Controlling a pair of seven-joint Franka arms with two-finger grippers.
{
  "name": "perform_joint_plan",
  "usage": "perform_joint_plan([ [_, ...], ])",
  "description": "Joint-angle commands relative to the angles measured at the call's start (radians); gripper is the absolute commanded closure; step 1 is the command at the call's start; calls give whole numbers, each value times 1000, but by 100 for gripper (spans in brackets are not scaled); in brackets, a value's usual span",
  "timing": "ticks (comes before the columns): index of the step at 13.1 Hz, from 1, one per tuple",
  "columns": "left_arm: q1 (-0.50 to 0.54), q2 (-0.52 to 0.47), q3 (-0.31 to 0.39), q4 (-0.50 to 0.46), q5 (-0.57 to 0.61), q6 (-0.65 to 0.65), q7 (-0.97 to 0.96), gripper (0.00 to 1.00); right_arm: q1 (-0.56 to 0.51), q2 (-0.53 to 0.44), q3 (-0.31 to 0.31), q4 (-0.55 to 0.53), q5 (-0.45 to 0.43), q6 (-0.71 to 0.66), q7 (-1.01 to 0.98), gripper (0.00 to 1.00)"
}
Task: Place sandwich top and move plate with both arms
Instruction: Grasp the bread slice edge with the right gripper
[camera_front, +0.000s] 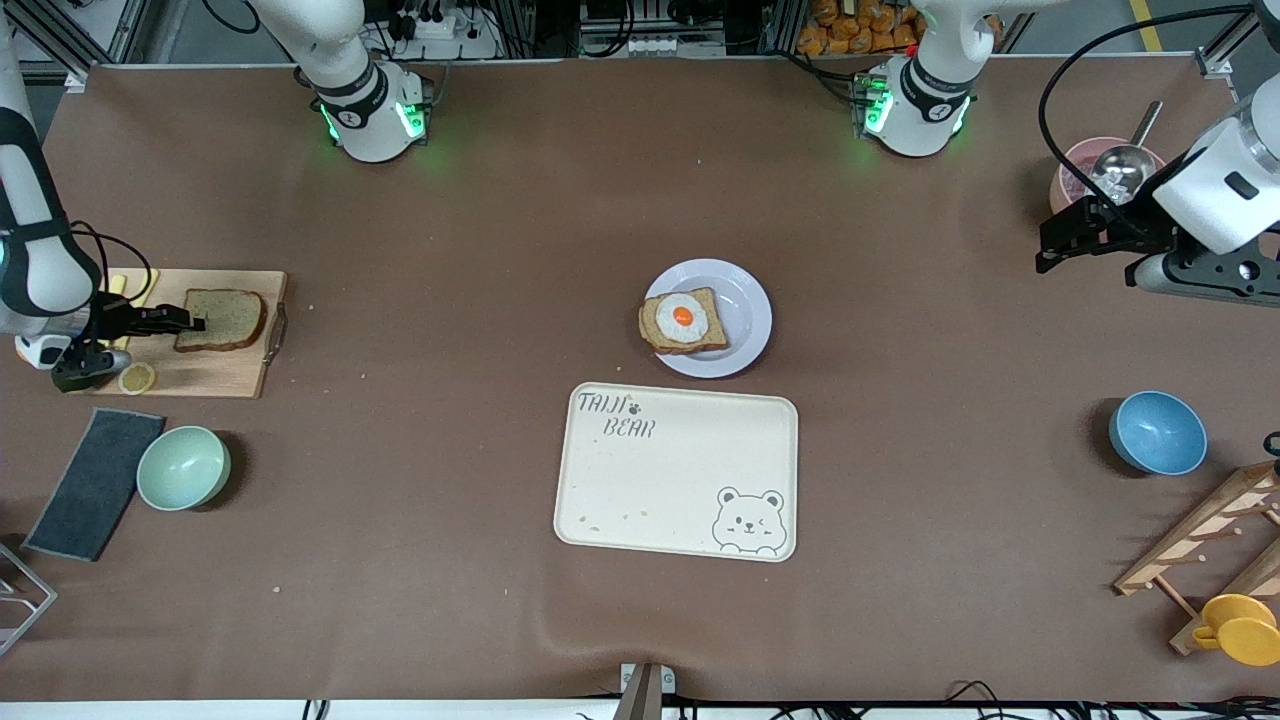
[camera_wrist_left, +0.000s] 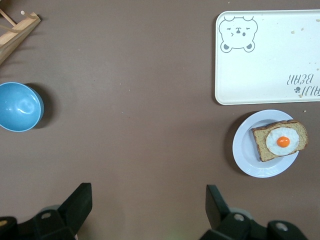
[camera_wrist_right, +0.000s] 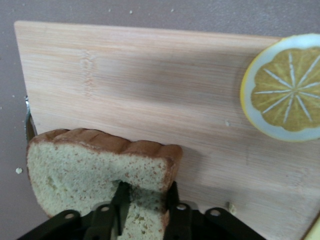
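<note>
Gripping: right gripper (camera_wrist_right: 145, 207) is closing its jaws on one edge of the bread (camera_front: 220, 320), low over the board (camera_front: 225, 378) at the right arm's end of the table (camera_front: 450, 500). I read this as the pickup grasp.
Bread: lying flat on the board, not lifted as far as I can tell. Edge pinch keeps the face free for laying it down.
Lemon slice (camera_wrist_right: 285, 95): on the board beside the bread, clear of the jaws.
Plate (camera_front: 745, 300): mid-table, just farther from the front camera than the tray (camera_front: 680, 470), holding the egg toast (camera_front: 685, 322). That is my drop target.
Left gripper (camera_wrist_left: 145, 202): jaws wide apart, holding nothing, waiting in the air over the left arm's end, near the pink bowl (camera_front: 1075, 165).
Risk: soft bread may sag or tear at the pinch.
</note>
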Motion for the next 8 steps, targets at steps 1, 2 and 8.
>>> perform_joint_plan([
  [1,1,-16,-6,-10,23,7,-7,0,-16,14,19,7,28,-2,-49,100],
  [2,1,-14,-6,-10,23,7,-7,0,-13,14,22,14,27,-19,-53,100],
  [8,0,-13,-6,-11,23,7,-7,0,66,9,25,119,27,-224,-43,100],
])
